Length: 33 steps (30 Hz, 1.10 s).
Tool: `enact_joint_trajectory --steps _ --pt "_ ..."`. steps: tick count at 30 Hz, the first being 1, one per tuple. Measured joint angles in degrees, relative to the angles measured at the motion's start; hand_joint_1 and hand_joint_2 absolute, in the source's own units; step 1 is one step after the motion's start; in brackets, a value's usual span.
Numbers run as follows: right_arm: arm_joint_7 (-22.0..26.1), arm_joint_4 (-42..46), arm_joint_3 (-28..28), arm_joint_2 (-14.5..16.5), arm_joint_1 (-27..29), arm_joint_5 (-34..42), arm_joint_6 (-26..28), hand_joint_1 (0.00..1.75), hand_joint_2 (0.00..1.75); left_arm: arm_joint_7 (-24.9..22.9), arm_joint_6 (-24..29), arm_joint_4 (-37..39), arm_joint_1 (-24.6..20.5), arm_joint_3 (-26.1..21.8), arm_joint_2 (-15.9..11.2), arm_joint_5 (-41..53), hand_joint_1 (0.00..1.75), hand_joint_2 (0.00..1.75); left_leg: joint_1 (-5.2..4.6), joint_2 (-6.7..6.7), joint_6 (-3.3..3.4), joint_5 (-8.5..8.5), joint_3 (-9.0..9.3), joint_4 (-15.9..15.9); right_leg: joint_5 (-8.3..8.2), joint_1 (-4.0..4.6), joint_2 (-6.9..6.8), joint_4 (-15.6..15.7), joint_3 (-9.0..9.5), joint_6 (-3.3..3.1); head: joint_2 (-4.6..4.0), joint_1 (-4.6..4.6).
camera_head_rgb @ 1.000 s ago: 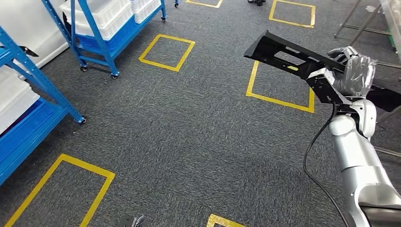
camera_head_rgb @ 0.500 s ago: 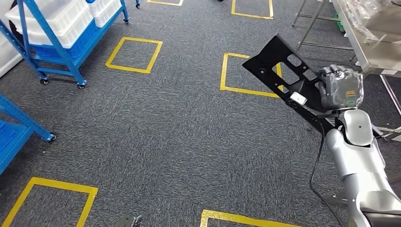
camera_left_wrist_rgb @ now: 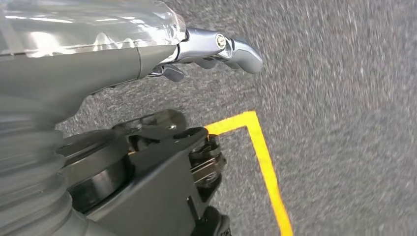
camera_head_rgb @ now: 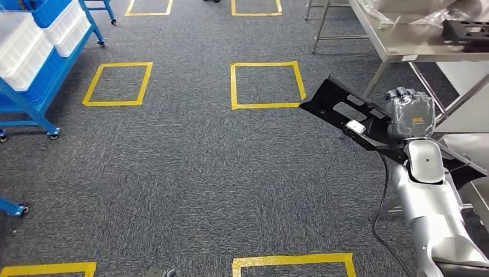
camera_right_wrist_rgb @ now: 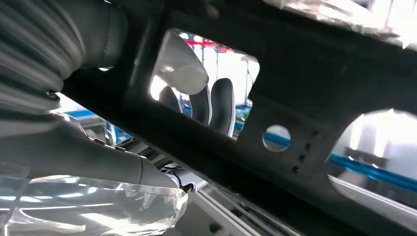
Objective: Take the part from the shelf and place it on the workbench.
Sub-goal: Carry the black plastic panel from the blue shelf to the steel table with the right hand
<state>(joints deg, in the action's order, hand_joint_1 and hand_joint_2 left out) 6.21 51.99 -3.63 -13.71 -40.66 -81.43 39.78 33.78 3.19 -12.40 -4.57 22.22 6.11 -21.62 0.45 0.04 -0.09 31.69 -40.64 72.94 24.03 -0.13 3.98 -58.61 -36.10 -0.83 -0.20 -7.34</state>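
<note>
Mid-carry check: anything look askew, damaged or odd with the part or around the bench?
Nothing looks damaged or spilled. The right hand grips the black part, which is tilted, its far end jutting out over the carpet toward a yellow floor square. The workbench ahead already carries another dark part and clear plastic wrap.

- You can read no text, number or brand in any view.
- The white piece by the black part (camera_head_rgb: pixel 340 109), just beside the right hand (camera_head_rgb: pixel 410 112), is too small to make out.
- Orange marks on that hand's back stay illegible.
</note>
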Motion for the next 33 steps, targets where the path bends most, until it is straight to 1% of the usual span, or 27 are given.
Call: enact_joint_trajectory --steps 2,3,4,5,6,7,8,9,11,12,13,14,15,16,17,18,19,20,22,23,24,26,28,29,30,31,33 --pt "1.6 -0.4 0.0 0.3 -0.1 2.4 0.0 1.75 1.75 0.2 -0.2 0.1 0.2 0.0 -0.1 0.0 0.0 1.75 0.13 -2.13 0.37 -4.11 2.97 -7.5 0.25 -0.07 1.71 -0.4 -0.1 0.3 0.0 -0.01" --pt "2.8 -0.7 0.0 0.4 -0.3 4.3 0.0 1.75 1.75 0.3 -0.2 0.1 0.2 0.0 -0.1 0.0 0.0 1.75 0.22 -3.21 0.5 -5.29 4.26 -10.5 0.31 -0.16 2.52 -0.6 -0.25 0.55 0.01 -0.01" --pt "4.3 -1.0 0.1 0.6 -0.5 6.8 0.0 1.75 1.75 0.3 -0.3 0.1 0.3 -0.1 -0.2 -0.1 0.0 1.75 0.22 -4.0 0.62 -5.78 5.05 -12.3 0.32 -0.34 3.25 -0.7 -0.45 0.89 0.01 0.0" --pt "6.1 -1.4 0.2 0.7 -0.8 10.0 0.0 1.75 1.75 0.4 -0.4 0.2 0.3 -0.1 -0.2 -0.1 0.0 1.75 0.11 -4.05 0.74 -5.63 5.3 -12.7 0.25 -0.52 3.94 -0.8 -0.67 1.26 0.01 0.0" --pt "8.2 -1.9 0.3 0.7 -1.2 14.3 -0.2 1.75 1.75 0.4 -0.5 0.2 0.3 -0.1 -0.2 -0.1 0.0 1.75 -0.03 -3.37 0.95 -5.79 5.45 -13.0 0.12 -0.75 4.64 -0.7 -0.84 1.71 0.01 0.0" --pt "10.5 -2.5 0.3 0.6 -1.6 19.5 -0.8 1.75 1.75 0.4 -0.6 0.2 0.3 -0.1 -0.2 -0.1 0.0 1.75 -0.12 -2.69 1.32 -5.98 5.62 -13.4 0.13 -0.93 4.51 -0.7 -0.95 2.07 0.0 0.01" --pt "12.7 -3.0 0.4 0.5 -2.2 25.2 -1.9 1.75 1.75 0.5 -0.7 0.2 0.3 -0.1 -0.2 -0.2 0.0 1.75 -0.14 -2.05 1.72 -6.2 5.84 -13.8 0.5 -0.89 3.31 -1.1 -1.22 2.33 0.0 0.02" --pt "14.5 -3.3 0.4 0.3 -3.0 31.1 -3.4 1.75 1.75 0.5 -0.7 0.2 0.3 -0.1 -0.2 -0.2 0.0 1.75 -0.14 -1.34 2.08 -6.41 6.05 -14.3 1.42 -0.83 1.51 -2.6 -1.93 2.55 0.0 0.02" --pt "16.6 -3.3 0.4 -0.1 -4.7 41.2 -6.7 1.75 1.75 0.6 -0.8 0.2 0.6 -0.1 -0.3 -0.4 0.0 1.75 -0.25 0.03 2.43 -6.52 6.27 -14.7 4.49 -0.71 -2.26 -8.6 -4.89 2.88 0.0 0.04" --pt "16.9 -3.2 0.3 -0.3 -5.4 44.8 -8.0 1.75 1.75 0.6 -0.8 0.2 0.8 -0.1 -0.3 -0.4 0.0 1.75 -0.3 0.78 2.48 -6.46 6.29 -14.7 5.85 -0.8 -2.96 -12.1 -6.72 3.11 0.0 0.03" --pt "16.8 -3.0 0.2 -0.6 -5.9 47.3 -9.0 1.75 1.75 0.6 -0.9 0.2 1.0 -0.1 -0.3 -0.5 0.0 1.75 -0.3 1.52 2.48 -6.35 6.32 -14.7 6.39 -0.94 -3.26 -14.6 -8.04 3.36 0.0 0.04" --pt "16.6 -2.8 0.2 -1.0 -6.5 48.9 -9.7 1.75 1.75 0.6 -0.9 0.2 1.1 -0.1 -0.3 -0.5 0.0 1.75 -0.28 2.23 2.42 -6.21 6.37 -14.7 5.95 -1.12 -3.48 -15.3 -8.5 3.6 0.01 0.04" --pt "16.3 -2.5 0.1 -1.4 -7.4 49.8 -10.1 1.75 1.75 0.6 -1.0 0.2 1.1 -0.1 -0.3 -0.6 0.0 1.75 -0.26 2.95 2.32 -6.04 6.46 -14.6 4.5 -1.29 -3.82 -13.6 -7.82 3.81 0.01 0.04" --pt "15.8 -2.3 -0.1 -1.8 -8.4 50.4 -10.6 1.75 1.75 0.6 -1.0 0.2 1.1 -0.1 -0.3 -0.6 0.0 1.75 -0.25 3.67 2.14 -5.83 6.6 -14.6 2.4 -1.43 -4.65 -10.1 -6.11 3.97 0.01 0.04" --pt "15.4 -2.1 -0.2 -2.1 -9.7 50.7 -10.9 1.75 1.75 0.6 -1.1 0.2 1.1 -0.1 -0.3 -0.6 0.0 1.75 -0.33 4.34 1.91 -5.6 6.79 -14.5 0.76 -1.31 -6.26 -6.1 -4.14 4.05 0.01 0.04" --pt "14.9 -2.0 -0.4 -2.4 -11.0 51.0 -11.2 1.75 1.75 0.6 -1.1 0.2 1.1 -0.1 -0.3 -0.6 0.0 1.75 -0.5 5.01 1.62 -5.34 6.99 -14.4 -0.47 -1.1 -7.57 -2.8 -2.51 3.84 0.0 0.03" --pt "14.5 -1.9 -0.5 -2.7 -12.2 51.2 -11.5 1.75 1.75 0.6 -1.1 0.2 1.1 -0.1 -0.3 -0.6 0.0 1.75 -0.68 5.62 1.3 -5.11 7.2 -14.4 -0.99 -0.83 -8.49 -0.7 -1.5 3.5 0.01 0.03" --pt "14.2 -1.9 -0.6 -3.0 -13.3 51.3 -11.7 1.75 1.75 0.6 -1.2 0.2 1.0 -0.1 -0.4 -0.6 0.0 1.75 -0.85 6.24 0.98 -4.9 7.43 -14.5 -0.87 -0.52 -8.69 0.0 -1.25 3.05 0.01 0.03" --pt "13.7 -1.9 -0.9 -3.7 -14.7 51.4 -11.8 1.75 1.75 0.5 -1.2 0.2 0.8 -0.1 -0.3 -0.6 0.0 1.75 -0.83 7.29 0.31 -4.46 7.87 -14.5 -0.9 -0.44 -7.14 0.2 -1.14 2.1 0.01 0.02" --pt "13.6 -1.9 -1.0 -4.0 -15.3 51.4 -11.8 1.75 1.75 0.4 -1.3 0.2 0.7 -0.1 -0.3 -0.5 0.0 1.75 -0.68 6.7 -0.02 -4.04 7.95 -14.1 -0.9 -0.52 -6.42 0.3 -0.96 1.74 0.0 0.01" --pt "13.4 -1.9 -1.1 -4.2 -15.8 51.3 -11.8 1.75 1.75 0.3 -1.3 0.2 0.6 -0.1 -0.3 -0.5 0.0 1.75 -0.5 5.36 -0.26 -3.23 7.56 -12.9 -0.94 -0.64 -5.76 0.5 -0.74 1.32 0.01 0.02" --pt "13.1 -1.9 -1.6 -4.3 -16.8 50.9 -11.8 1.75 1.75 0.1 -1.3 0.2 0.5 -0.1 -0.3 -0.5 0.0 1.75 -0.17 1.86 -0.52 -0.22 4.8 -6.7 -0.88 -0.68 -4.36 0.6 -0.45 0.6 0.01 0.07" --pt "12.6 -2.0 -2.2 -4.2 -17.4 50.4 -12.0 1.75 1.75 -0.1 -1.3 0.2 0.6 -0.1 -0.3 -0.5 0.0 1.75 -0.12 0.52 -0.55 2.39 0.7 0.9 -0.77 -0.45 -2.56 0.5 -0.35 0.18 0.01 0.09" --pt "12.3 -2.1 -2.5 -4.1 -17.5 50.2 -12.1 1.75 1.75 -0.2 -1.3 0.2 0.6 -0.1 -0.3 -0.5 0.0 1.75 -0.13 0.35 -0.49 2.3 -0.52 2.5 -0.72 -0.33 -1.58 0.4 -0.3 0.12 0.01 0.09" --pt "11.9 -2.3 -2.7 -4.1 -17.7 50.0 -12.2 1.75 1.75 -0.2 -1.3 0.2 0.5 -0.1 -0.3 -0.5 0.0 1.75 -0.14 0.22 -0.35 1.05 -0.72 1.9 -0.67 -0.24 -0.63 0.3 -0.26 0.11 0.0 0.09" --pt "11.6 -2.5 -2.8 -4.1 -18.1 49.9 -12.3 1.75 1.75 -0.2 -1.3 0.2 0.5 -0.1 -0.3 -0.5 0.0 1.75 -0.15 -0.08 -0.14 -1.07 0.13 -0.9 -0.59 -0.21 0.28 0.2 -0.23 0.15 0.0 0.1" --pt "11.2 -3.1 -3.2 -4.1 -19.0 49.7 -12.5 1.75 1.75 -0.2 -1.2 0.2 0.4 -0.1 -0.3 -0.6 0.0 1.75 -0.06 -2.5 0.4 -5.22 3.17 -8.8 -0.43 -0.28 1.98 -0.1 -0.33 0.41 0.0 0.09"
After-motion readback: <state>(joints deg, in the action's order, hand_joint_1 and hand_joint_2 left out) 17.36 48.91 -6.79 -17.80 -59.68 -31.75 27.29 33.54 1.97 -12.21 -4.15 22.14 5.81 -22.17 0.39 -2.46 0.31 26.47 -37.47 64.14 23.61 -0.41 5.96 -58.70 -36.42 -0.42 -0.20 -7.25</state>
